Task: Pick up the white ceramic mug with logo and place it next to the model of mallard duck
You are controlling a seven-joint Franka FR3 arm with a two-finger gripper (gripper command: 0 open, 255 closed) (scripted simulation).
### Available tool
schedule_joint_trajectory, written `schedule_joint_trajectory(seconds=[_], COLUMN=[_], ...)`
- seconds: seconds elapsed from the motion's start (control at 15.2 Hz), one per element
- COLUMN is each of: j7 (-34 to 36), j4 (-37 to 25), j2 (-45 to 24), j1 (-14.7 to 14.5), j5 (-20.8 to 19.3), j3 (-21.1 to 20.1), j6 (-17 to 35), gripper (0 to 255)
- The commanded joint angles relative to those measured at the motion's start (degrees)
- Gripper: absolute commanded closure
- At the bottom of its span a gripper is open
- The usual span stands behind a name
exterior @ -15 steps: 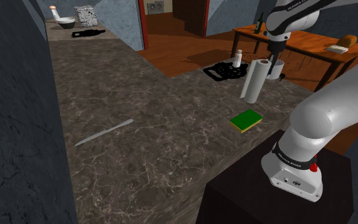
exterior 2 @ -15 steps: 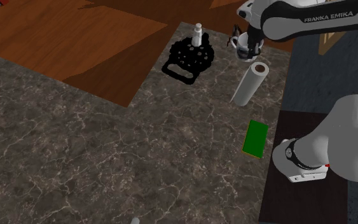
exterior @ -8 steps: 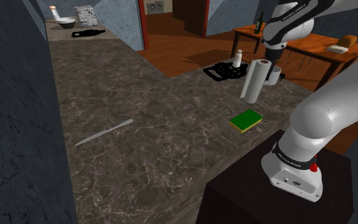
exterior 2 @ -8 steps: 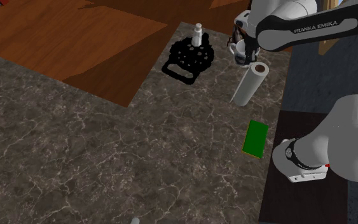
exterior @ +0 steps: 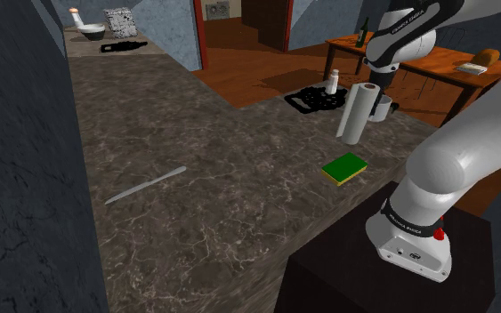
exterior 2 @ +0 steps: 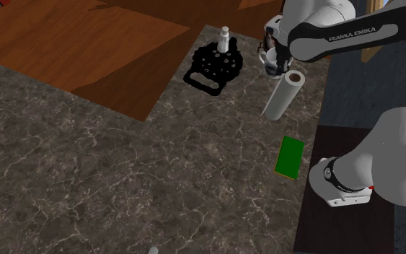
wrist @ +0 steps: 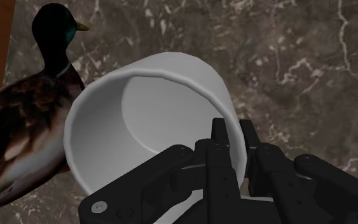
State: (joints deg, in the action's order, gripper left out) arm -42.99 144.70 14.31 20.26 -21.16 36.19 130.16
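Fingers [wrist: 223,159] pinch the rim of the white mug [wrist: 152,121], one inside the wall and one outside, closed tight on it. The mug's open mouth faces up toward the hand. Whether its base touches the tabletop [exterior: 222,178] cannot be told. Just beside the mug stands the mallard duck model [wrist: 31,127], dark green head up and brown body close to the mug's side, on the marbled surface near its edge, with wooden floor [exterior 2: 86,43] beyond.

In the shoulder view the mug [exterior: 384,107] sits at the far right of the tabletop, partly behind an upright paper towel roll [exterior: 355,113], with the arm bent down over it. To the shoulder view's left of the roll is a black rack [exterior: 315,100] with a small white bottle [exterior: 334,82] on it. Nearer, a green sponge [exterior: 344,167] lies close to the stand [exterior: 373,276], and a long grey utensil [exterior: 146,185] lies well apart from the rest, toward the shoulder view's left.

In the second exterior view the roll [exterior 2: 283,95] leans just near of the hand, and the sponge [exterior 2: 290,156] lies nearer still.
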Motion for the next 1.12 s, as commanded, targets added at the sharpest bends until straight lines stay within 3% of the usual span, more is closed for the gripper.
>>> schedule_joint_trajectory(seconds=[0.0,0.07,0.4,0.66,1.06], j7=[0.0,0.0,0.0,0.8,0.8], j4=[0.0,0.0,0.0,-3.8,-3.8], j2=[0.0,0.0,0.0,4.9,4.9], j1=[0.0,0.0,0.0,0.0,0.0], j5=[0.0,0.0,0.0,-0.2,-0.2], j3=[0.0,0.0,0.0,-2.4,-2.5], j6=[0.0,0.0,0.0,-8.6,-8.6], gripper=[255,0,0,0,0])
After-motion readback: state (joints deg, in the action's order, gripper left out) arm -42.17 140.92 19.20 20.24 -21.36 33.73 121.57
